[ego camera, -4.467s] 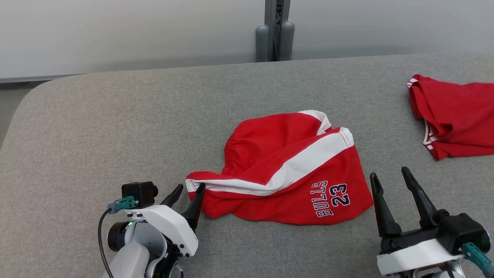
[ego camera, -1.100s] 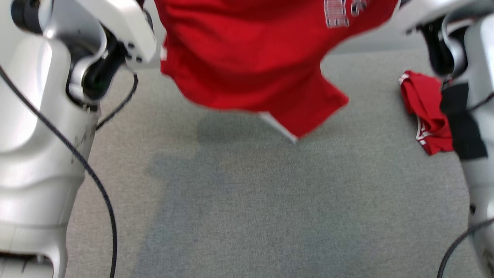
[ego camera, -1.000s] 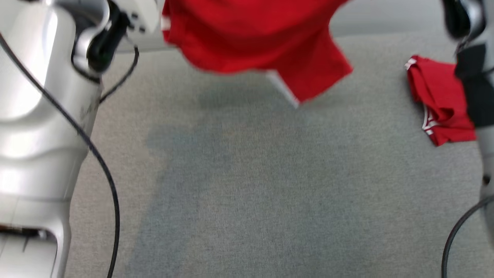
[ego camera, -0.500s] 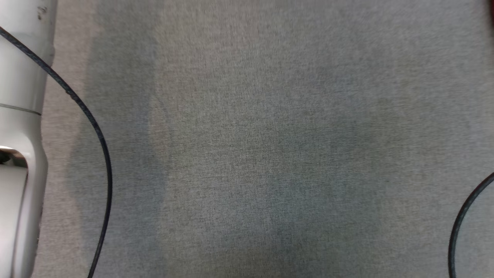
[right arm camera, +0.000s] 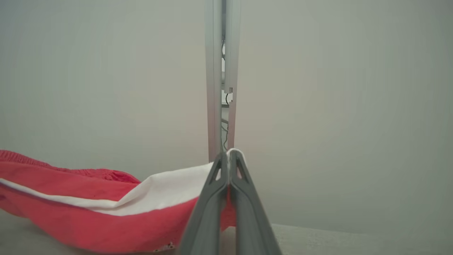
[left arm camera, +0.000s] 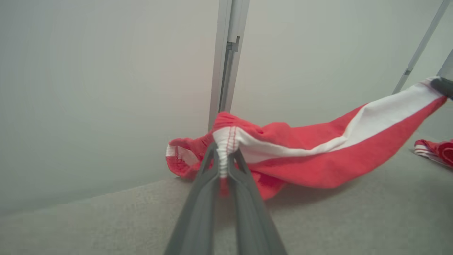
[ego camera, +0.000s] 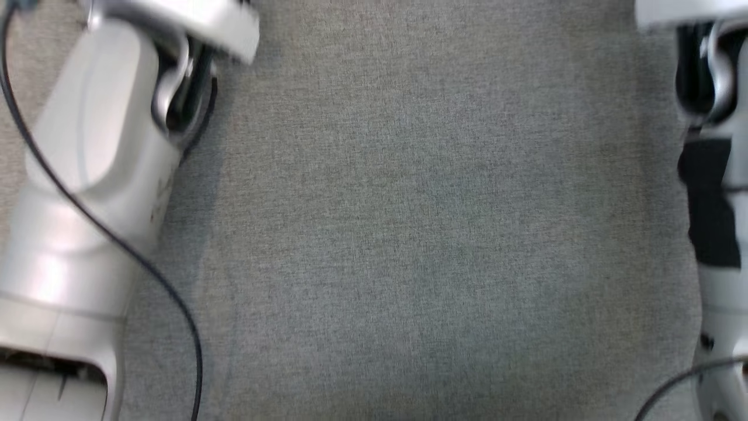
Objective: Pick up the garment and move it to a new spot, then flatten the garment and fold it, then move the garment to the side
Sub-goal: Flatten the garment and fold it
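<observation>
Red cloth with a white stitched edge is clamped between the closed fingers of my left hand (left arm camera: 223, 156). This is the elastic waistband end of the basketball shorts (left arm camera: 318, 166). My right hand (right arm camera: 228, 157) is clenched in the same way on the far end, where the white stripe (right arm camera: 170, 193) finishes.

Between the two grips the shorts hang like a hammock. They are stretched but sag in the middle, and the lowest fold is just above the grey worktop (ego camera: 409, 234) or brushing it; I cannot tell which. The second red garment (left arm camera: 437, 152) lies apart at the right side, untouched.

A few seconds ago the shorts lay crumpled on the worktop and both hands stood open beside them. After that they hung high and swung in front of the head camera. Now they are low and far forward, and the head view looks down on bare cloth surface between my two pale forearms (ego camera: 93, 175).

From this I judge that the pick-up is done and the carry to the new spot is nearly finished. What follows is to lay the shorts down while I keep the tension, so they land flat. The blur on the arms tells me they are not at rest, so I would let the swing settle first.
</observation>
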You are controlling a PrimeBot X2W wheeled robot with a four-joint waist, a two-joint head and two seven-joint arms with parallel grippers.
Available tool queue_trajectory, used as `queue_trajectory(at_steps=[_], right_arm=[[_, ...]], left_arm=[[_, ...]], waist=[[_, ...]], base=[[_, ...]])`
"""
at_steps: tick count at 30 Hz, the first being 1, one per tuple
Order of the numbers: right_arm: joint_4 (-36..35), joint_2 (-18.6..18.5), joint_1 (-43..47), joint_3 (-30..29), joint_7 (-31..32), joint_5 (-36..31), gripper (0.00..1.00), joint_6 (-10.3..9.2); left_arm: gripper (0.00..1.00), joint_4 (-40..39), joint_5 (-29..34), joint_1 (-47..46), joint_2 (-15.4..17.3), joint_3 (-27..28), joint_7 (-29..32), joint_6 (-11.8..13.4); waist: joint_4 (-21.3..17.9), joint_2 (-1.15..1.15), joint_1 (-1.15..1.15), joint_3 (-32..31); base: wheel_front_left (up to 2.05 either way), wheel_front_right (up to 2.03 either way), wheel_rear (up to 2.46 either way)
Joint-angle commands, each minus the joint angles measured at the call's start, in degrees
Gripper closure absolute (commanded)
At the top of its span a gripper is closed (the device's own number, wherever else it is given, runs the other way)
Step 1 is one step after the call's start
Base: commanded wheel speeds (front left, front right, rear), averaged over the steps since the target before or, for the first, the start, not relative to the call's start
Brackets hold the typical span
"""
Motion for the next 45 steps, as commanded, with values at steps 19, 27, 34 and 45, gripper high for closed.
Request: queue_trajectory(at_steps=[19,27,34,45], right_arm=[[-20.1,1.0,38.8,-5.8,-0.1,-0.5,1.0,-0.02],[-21.5,1.2,51.4,-4.7,-0.2,0.2,1.0,-0.03],[-23.7,1.4,58.8,-3.2,-0.2,0.0,1.0,-0.03],[-26.2,0.2,62.4,-1.6,2.0,0.5,1.0,-0.02]], left_arm=[[1.0,-25.1,10.2,41.2,2.1,2.8,-0.2,2.6],[1.0,-27.0,7.5,54.0,3.7,4.2,0.1,4.0],[1.0,-32.0,6.0,62.3,5.6,3.9,3.0,5.4],[1.0,-44.1,1.5,68.6,6.4,2.3,11.9,5.6]], waist=[[1.0,0.0,0.0,-16.2],[1.1,0.0,0.0,-25.3],[1.4,0.0,0.0,-30.8],[2.7,0.0,0.0,-33.2]], base=[[0.0,0.0,0.0],[0.0,0.0,0.0],[0.0,0.0,0.0],[0.0,0.0,0.0]])
